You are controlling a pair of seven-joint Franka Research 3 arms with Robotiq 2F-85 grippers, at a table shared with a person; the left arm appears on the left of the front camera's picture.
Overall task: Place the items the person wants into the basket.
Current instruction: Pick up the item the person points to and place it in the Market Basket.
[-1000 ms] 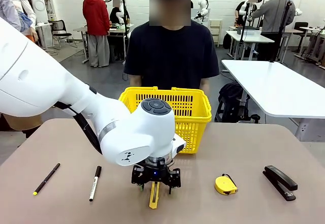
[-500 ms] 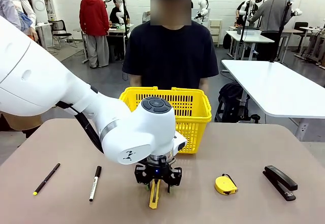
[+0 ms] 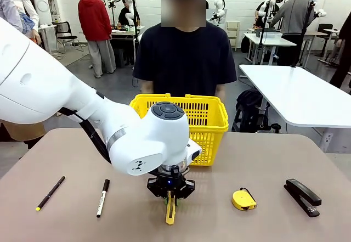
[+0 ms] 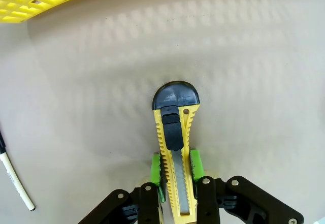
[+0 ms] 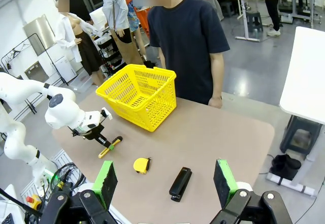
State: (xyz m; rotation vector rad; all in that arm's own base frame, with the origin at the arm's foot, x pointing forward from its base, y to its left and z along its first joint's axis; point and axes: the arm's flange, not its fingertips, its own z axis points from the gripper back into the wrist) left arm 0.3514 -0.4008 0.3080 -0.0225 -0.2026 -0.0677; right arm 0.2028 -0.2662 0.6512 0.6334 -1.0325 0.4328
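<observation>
- Right wrist view: right gripper hangs spread wide, high above the table's near right, clear of the work.
- Left gripper pinches the cutter between its green pads at table level, seemingly a grasp made for lifting.
- Marker and pen lie to the left, untouched.
- Basket stands just beyond, in front of the person.
</observation>
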